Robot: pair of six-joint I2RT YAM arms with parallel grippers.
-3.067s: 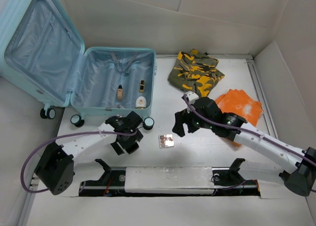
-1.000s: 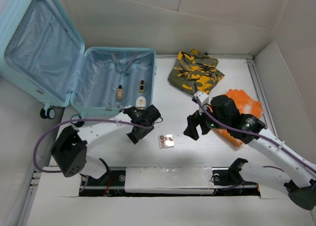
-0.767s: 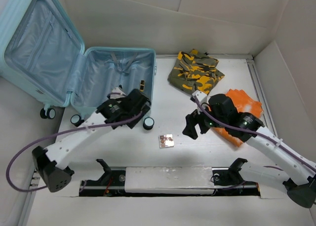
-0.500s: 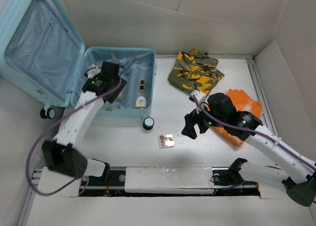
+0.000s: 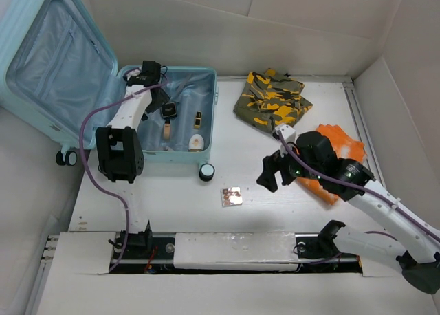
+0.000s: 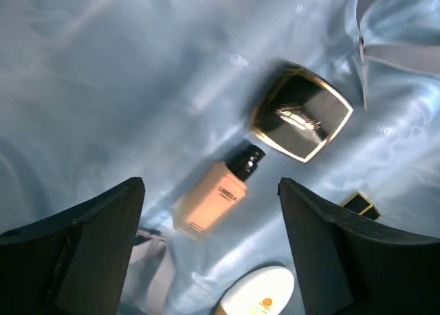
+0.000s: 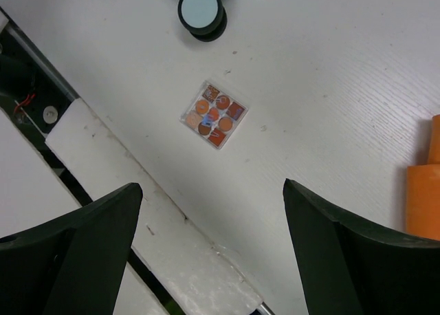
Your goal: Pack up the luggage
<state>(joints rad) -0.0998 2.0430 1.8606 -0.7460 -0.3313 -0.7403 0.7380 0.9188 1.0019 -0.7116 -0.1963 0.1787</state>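
The luggage (image 5: 137, 133), a pale aqua hard-shell suitcase, lies open at the left with its lid (image 5: 48, 60) raised. On its lining lie a black compact (image 5: 168, 111), a beige foundation bottle (image 5: 166, 129), a gold-and-black lipstick (image 5: 197, 117) and a white round container (image 5: 196, 144). My left gripper (image 5: 154, 100) hangs open and empty above them; in the left wrist view (image 6: 210, 181) the compact (image 6: 300, 112) and bottle (image 6: 216, 198) lie below its fingers. My right gripper (image 5: 269, 174) is open and empty above the table, right of a small eyeshadow palette (image 5: 232, 196), which also shows in the right wrist view (image 7: 214, 114).
A camouflage garment (image 5: 271, 100) lies at the back of the table and an orange cloth (image 5: 337, 146) lies under the right arm. A suitcase wheel (image 5: 206, 172) stands by the case's front corner, close to the palette. White walls close in the table at the back and right.
My left arm swung from the table's front up into the suitcase. The black compact now lies loose on the lining. My right gripper stayed nearly in place.
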